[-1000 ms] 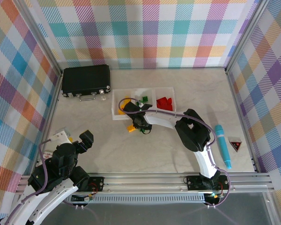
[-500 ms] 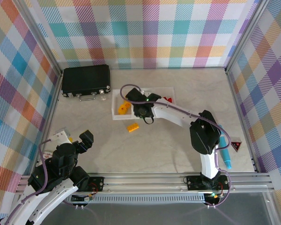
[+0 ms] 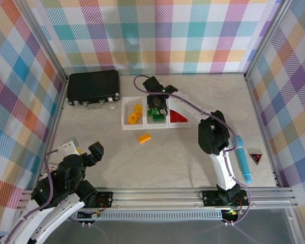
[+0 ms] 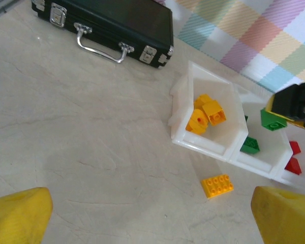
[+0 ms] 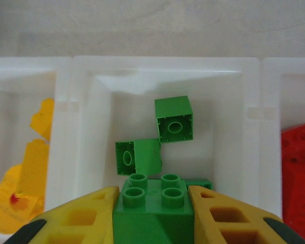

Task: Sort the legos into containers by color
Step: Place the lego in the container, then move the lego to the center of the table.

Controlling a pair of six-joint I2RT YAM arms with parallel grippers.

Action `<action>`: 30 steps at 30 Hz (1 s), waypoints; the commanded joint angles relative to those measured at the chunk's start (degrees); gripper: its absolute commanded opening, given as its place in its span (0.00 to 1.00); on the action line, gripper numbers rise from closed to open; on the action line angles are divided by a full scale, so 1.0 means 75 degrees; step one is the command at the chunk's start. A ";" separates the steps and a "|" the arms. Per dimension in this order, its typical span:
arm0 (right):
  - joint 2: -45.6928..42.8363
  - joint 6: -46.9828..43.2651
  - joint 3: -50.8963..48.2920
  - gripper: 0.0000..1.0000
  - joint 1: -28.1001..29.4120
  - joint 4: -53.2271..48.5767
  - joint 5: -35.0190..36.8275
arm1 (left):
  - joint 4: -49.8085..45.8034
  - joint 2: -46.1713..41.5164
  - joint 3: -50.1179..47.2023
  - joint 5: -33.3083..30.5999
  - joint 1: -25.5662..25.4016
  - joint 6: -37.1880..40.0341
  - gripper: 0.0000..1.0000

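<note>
Green studded plastic brick (image 5: pixel 153 195) pinched above the middle translucent-white tray (image 5: pixel 165 63).
Nearest me, my left fingers (image 3: pixel 94 151) gape wide, empty; beyond, a loose yellow-orange brick (image 3: pixel 144 138) lies on the bench (image 3: pixel 168 162) short of that tray; farthest, my right fingers (image 3: pixel 156 103) clamp the green one.

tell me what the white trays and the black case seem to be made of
White trays: likely thin moulded plastic, milky and semi-glossy; the walls let light through. Black case: probably hard plastic or leatherette with a matte shell, shiny metal latches and handle; the look leaves it open.
</note>
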 commanded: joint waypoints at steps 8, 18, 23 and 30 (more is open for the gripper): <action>-0.0433 -0.0533 -0.0117 0.76 -0.0088 -0.0125 -0.0346 | 0.2078 0.2589 0.0154 0.3290 -0.0016 0.2594 1.00; -0.3841 -0.0446 -0.3522 0.78 -0.0589 0.0683 -0.0579 | 0.1844 0.5377 0.1717 0.6340 -0.0015 0.9130 1.00; -0.5925 -0.0613 -0.5500 0.78 -0.0890 0.0759 -0.0629 | 0.1348 0.7238 0.2376 0.6610 0.0025 1.0756 0.97; -0.8228 -0.0719 -0.7309 0.79 -0.1152 0.0451 -0.0653 | 0.2260 0.9566 0.3130 0.6783 0.0483 1.1086 0.87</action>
